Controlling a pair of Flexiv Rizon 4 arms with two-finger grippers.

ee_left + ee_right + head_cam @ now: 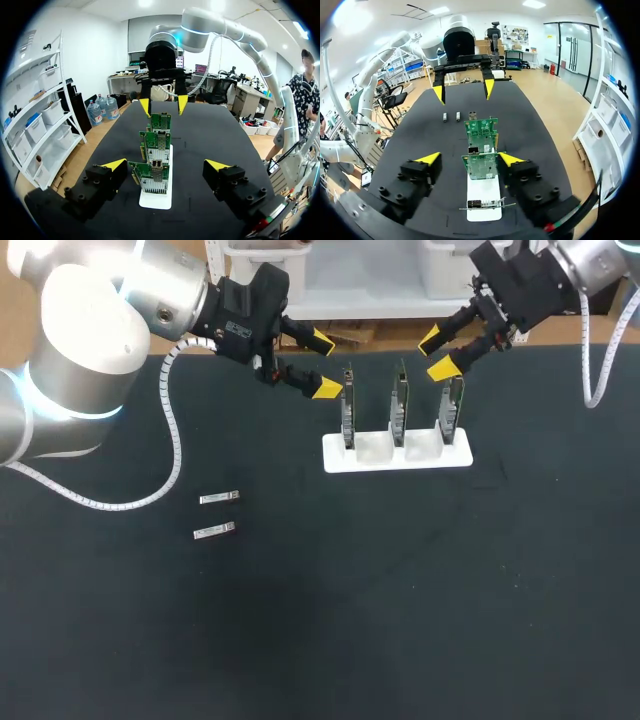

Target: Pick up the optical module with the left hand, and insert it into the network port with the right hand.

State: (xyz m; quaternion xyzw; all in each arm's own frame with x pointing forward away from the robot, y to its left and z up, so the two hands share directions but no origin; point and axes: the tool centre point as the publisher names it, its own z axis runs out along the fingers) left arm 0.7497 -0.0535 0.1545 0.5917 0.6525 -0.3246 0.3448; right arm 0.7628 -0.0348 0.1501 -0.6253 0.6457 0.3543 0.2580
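Two small silver optical modules (219, 498) (214, 531) lie side by side on the black table (330, 620), left of centre; in the right wrist view the modules (445, 117) (458, 116) show beyond the cards. Three green network cards (348, 405) (400, 405) (452, 405) stand upright in a white stand (395, 454). My left gripper (324, 365) hovers open at the stand's left end, empty, facing the row of cards (152, 175). My right gripper (438, 354) hangs open above the rightmost card, holding nothing; the card (481, 166) stands below its fingers (511, 159), untouched as far as I can see.
The two grippers face each other along the card row, with the left gripper (463, 91) and the right gripper (164, 105) each showing in the other's wrist view. A white coiled cable (170, 440) from my left arm trails over the table's left part.
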